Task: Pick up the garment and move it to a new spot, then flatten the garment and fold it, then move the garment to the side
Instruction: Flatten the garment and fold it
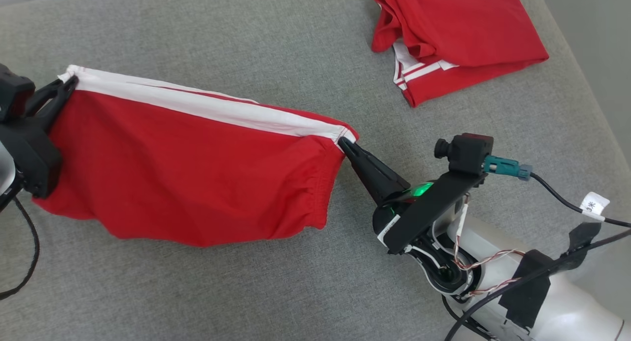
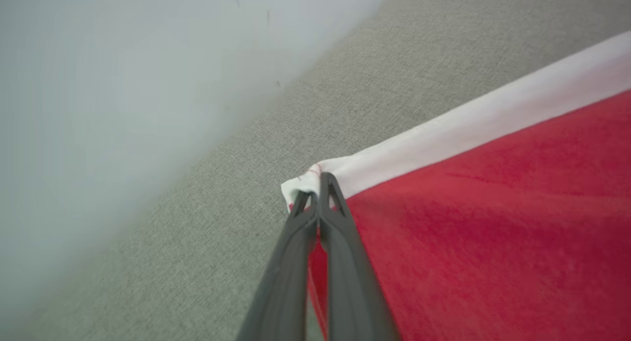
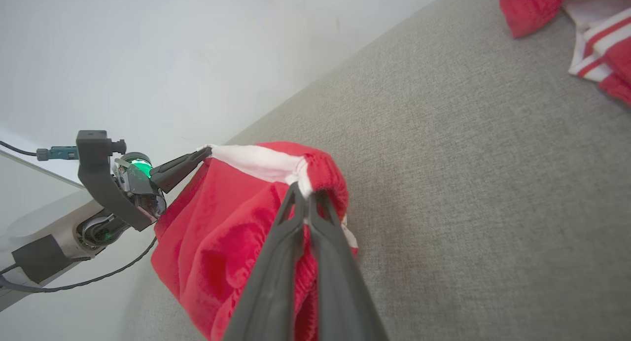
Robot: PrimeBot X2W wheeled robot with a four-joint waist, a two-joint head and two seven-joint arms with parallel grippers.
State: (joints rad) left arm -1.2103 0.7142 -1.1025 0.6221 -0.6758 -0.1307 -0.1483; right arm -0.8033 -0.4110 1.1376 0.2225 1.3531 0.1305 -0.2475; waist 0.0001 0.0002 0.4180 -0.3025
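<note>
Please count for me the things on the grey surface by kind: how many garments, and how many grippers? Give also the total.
Red-and-white garments: 2, the held garment stretched between the grippers and the folded garment lying apart.
Grippers: 2, the left gripper and the right gripper, each shut on one corner.
Total: 4

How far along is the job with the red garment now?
Done: the pick-up. The red garment is held stretched between the left fingers and the right fingers, each pair shut on one end of its white band. In hand: moving or spreading it over the grey surface. Left: laying it flat, folding it, putting it aside.
</note>
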